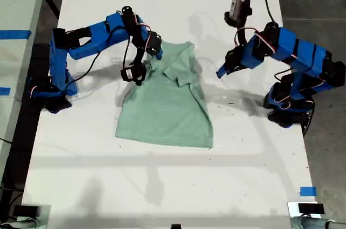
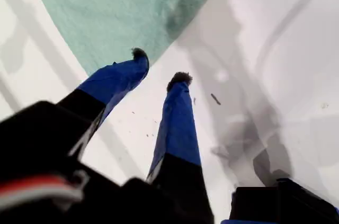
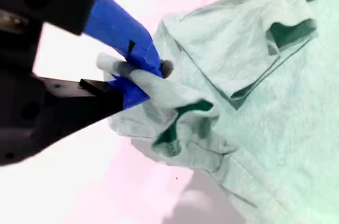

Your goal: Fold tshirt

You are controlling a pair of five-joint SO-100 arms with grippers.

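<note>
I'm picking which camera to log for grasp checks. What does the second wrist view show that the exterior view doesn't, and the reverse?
Only the second wrist view shows my second hand shut on a bunched fold of the tshirt. Only the exterior view shows the whole table, both arms, and my first hand, empty and apart from the cloth. Both show the tshirt's folded-over sleeve area.

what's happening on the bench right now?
Two blue arms are folding a mint-green tshirt on the white table. My second gripper, at the exterior view's left, is shut on a bunch of cloth at the shirt's upper edge. My first gripper hangs open over bare table beside the shirt, holding nothing.
</note>
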